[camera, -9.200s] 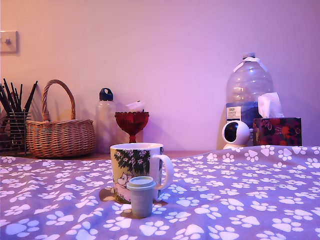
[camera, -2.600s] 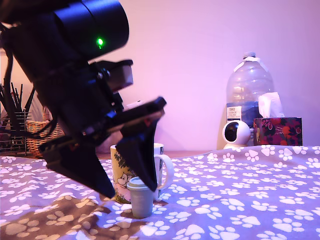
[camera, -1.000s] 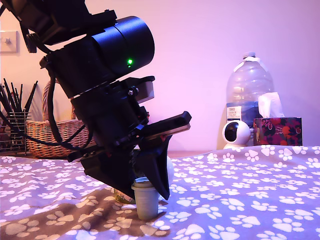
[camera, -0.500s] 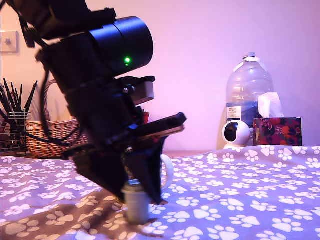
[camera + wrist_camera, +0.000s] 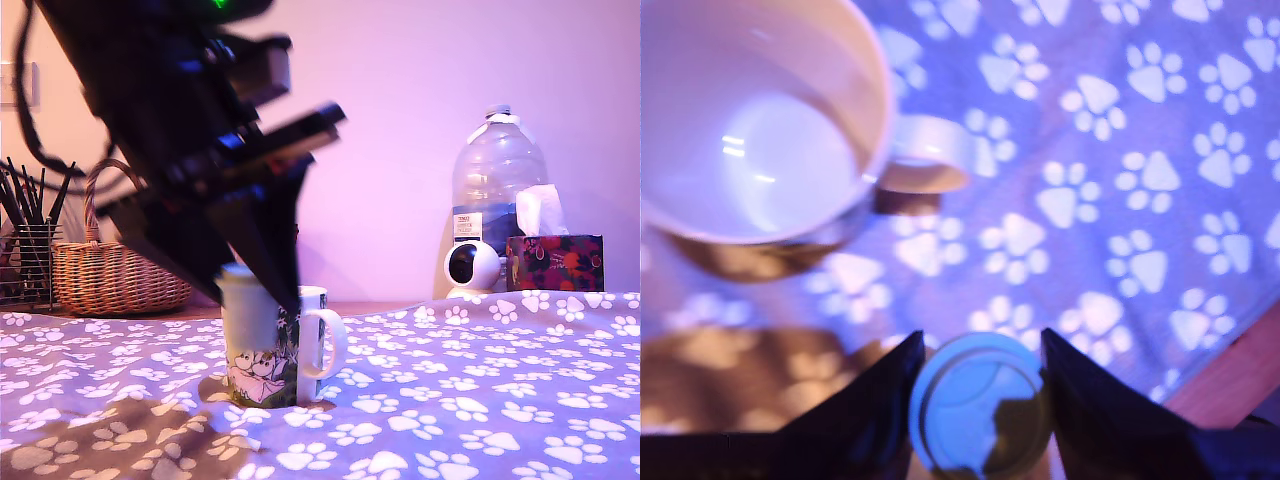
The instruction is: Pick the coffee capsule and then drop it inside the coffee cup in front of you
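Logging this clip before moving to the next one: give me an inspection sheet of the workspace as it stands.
Surface: purple paw-print cloth, rumpled.
Job's things: coffee capsule lifted off the cloth, beside the mug; mug upright and empty inside.
Clutter: wicker basket, pencil holder, water jug, tissue box, small white camera.
Claw: shut on the capsule, blurred in the exterior view.
Cables: black cable looping off the arm.
Surroundings: plain wall, wall switch.

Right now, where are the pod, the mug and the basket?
pod point(image 5: 975, 398), wrist view, flat round top between the fingers.
mug point(image 5: 318, 343), exterior view, handle loop.
basket point(image 5: 110, 277), exterior view, woven side.
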Controlling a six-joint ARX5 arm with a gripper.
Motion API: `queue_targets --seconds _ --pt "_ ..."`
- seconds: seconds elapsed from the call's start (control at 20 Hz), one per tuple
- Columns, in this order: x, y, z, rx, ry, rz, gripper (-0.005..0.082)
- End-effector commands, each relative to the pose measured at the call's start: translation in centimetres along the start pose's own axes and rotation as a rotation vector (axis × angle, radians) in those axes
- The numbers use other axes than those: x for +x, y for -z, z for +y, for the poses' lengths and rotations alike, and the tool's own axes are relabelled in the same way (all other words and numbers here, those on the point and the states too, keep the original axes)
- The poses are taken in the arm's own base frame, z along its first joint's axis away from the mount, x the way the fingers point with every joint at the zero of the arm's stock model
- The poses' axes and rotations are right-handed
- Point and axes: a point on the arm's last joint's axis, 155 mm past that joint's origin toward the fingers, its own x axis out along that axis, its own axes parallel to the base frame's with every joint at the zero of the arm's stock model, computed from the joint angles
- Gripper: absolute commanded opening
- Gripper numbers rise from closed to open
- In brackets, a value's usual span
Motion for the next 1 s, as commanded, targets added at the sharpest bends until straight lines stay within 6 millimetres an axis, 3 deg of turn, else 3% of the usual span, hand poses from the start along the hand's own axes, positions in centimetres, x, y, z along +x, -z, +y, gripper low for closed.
queue_targets --seconds 0.0,0.25,0.45,0.65,0.95 --pt "-0.9 -0.4 0.3 0.026 -0.013 -0.033 0.0270" --pt "-2.9 -1.5 1.8 0.037 -0.080 -0.099 0.0270" --pt "-3.0 -2.3 2.7 0.020 -0.091 -0.120 0.0270" --pt "-3.3 -4.6 2.7 0.031 -0.044 -0.197 0.0270" --pt "-2.6 -6.5 3.2 -0.015 0.025 -0.243 0.0270"
